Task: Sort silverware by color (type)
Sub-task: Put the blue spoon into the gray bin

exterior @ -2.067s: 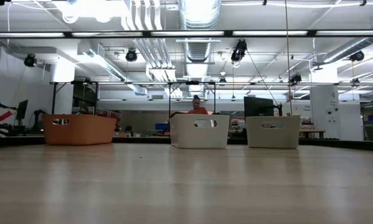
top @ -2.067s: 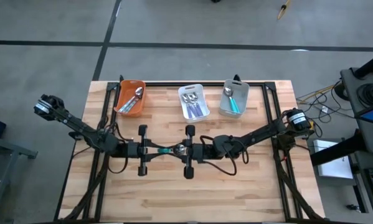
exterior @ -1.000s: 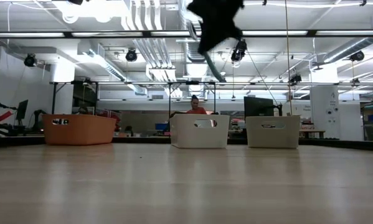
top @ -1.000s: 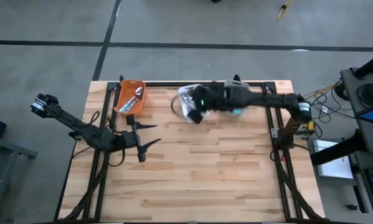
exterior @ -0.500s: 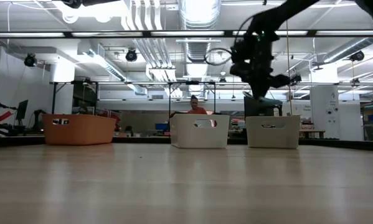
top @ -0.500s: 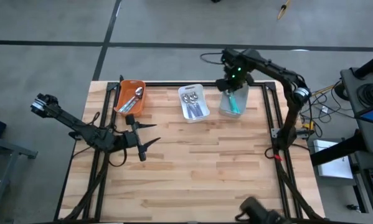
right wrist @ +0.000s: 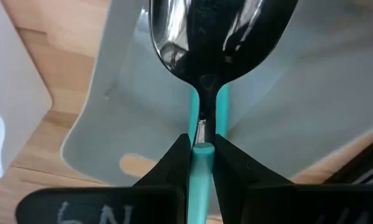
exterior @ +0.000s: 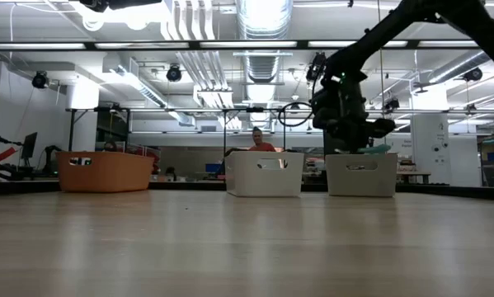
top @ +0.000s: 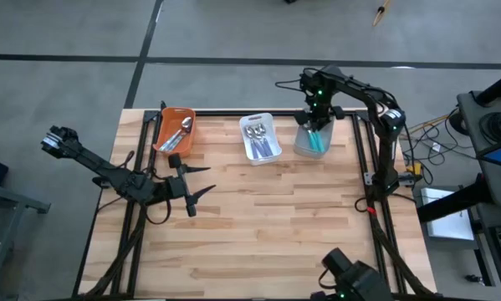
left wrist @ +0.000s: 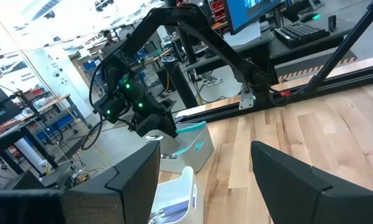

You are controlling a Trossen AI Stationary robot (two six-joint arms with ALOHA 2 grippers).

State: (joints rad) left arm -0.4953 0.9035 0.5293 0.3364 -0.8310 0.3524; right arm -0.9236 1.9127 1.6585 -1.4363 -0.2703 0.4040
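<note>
- Right gripper [top: 314, 125] is up at the top right of the high view, parked over the grey bin [top: 303, 144], with the arm reaching in from the right edge of the table [top: 258, 234].
- Its wrist view is pretty clear: the fingers are pinched tight on a teal-handled spoon [right wrist: 202, 158], shiny bowl sticking out past the fingertips, and the grey bin's inside sits right behind it.
- In the low view the same gripper [exterior: 358, 136] hangs just above the grey bin's rim on the right side of the frame, with a bit of teal poking out next to it.
- Left gripper [top: 201, 181] is over bare table, left of centre in the high view, close to the orange bin but apart from the other two. Fingers spread wide, nothing between them; the left wrist view shows both fingers [left wrist: 136, 180] with open air in between.
- The rest of the silverware is already binned along the top edge: some in the orange bin [top: 163, 142] at the left, some in the white bin [top: 271, 124] in the middle, and a teal piece in the grey one.
- There's a person [exterior: 259, 142] in an orange top far back in the room, behind the white bin in the low view.
</note>
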